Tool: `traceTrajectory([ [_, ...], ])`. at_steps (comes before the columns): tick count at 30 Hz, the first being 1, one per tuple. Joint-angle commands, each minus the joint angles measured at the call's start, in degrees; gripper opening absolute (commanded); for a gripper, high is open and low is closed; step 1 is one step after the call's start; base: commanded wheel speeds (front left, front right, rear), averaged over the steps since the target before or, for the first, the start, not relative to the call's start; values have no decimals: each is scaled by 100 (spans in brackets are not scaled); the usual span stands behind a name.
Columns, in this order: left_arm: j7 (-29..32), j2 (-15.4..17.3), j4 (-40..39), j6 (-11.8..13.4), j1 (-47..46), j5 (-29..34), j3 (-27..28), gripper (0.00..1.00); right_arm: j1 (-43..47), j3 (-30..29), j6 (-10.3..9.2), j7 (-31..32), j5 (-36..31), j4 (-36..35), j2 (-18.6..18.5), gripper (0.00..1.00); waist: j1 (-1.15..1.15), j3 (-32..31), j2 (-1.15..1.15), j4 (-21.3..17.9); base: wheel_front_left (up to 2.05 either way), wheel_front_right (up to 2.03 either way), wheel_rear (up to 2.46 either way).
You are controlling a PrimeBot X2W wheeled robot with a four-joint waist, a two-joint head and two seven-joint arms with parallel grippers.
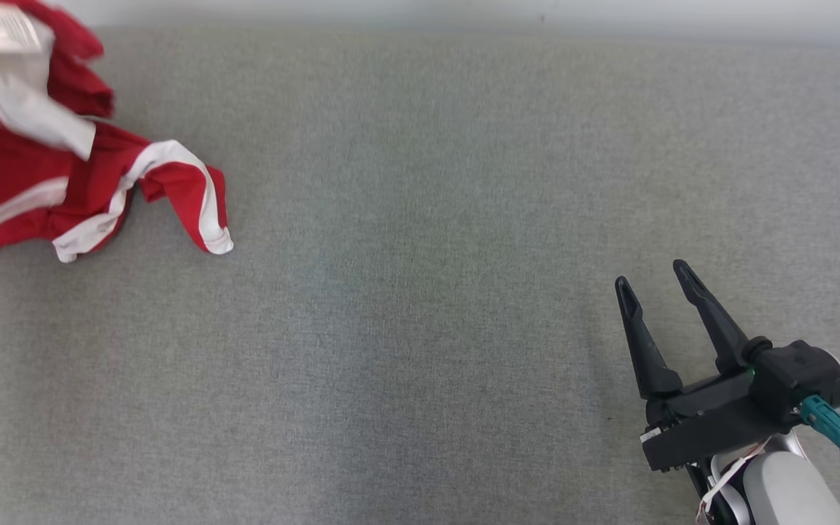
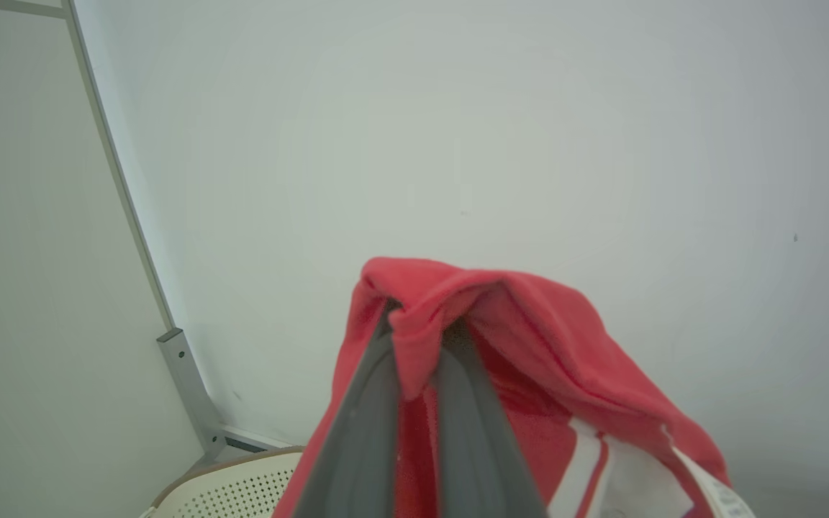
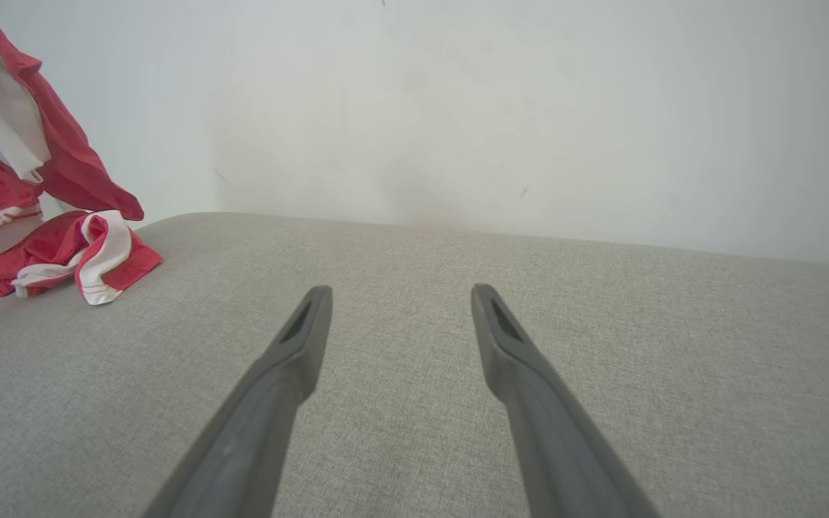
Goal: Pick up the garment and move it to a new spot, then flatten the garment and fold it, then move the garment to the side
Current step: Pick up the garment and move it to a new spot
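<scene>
The red and white garment hangs at the far left of the gray cushion, its low end resting there; the left gripper pinches a fold of red cloth between fingers pressed tight; the right gripper is spread wide, holding nothing, well apart; the cloth looks soft, light and floppy, so it will sag; the white-edged corner looks good to grab
</scene>
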Motion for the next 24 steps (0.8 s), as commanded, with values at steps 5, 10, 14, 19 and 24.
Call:
traceTrajectory([
  [5,-78,118,-935,177,131,209,-110,0,119,-133,0,-85,-8,29,72,100,0,-334,0,-147,0,0,0],
  [10,-20,-18,-1858,308,467,266,-247,0,172,-229,0,-122,-42,49,130,100,0,-482,0,-305,0,0,0],
  [14,171,-167,-2852,457,1039,282,-474,0,180,-297,0,-162,-45,68,190,100,0,-607,0,-522,0,0,0],
  [19,497,-408,-3817,650,1853,337,-899,0,184,-308,0,-190,-40,77,231,100,0,-661,0,-877,0,0,0],
  [24,703,-773,-4042,691,2419,265,-1422,0,157,-337,0,-217,-32,110,263,100,0,-627,0,-1281,0,0,0],
])
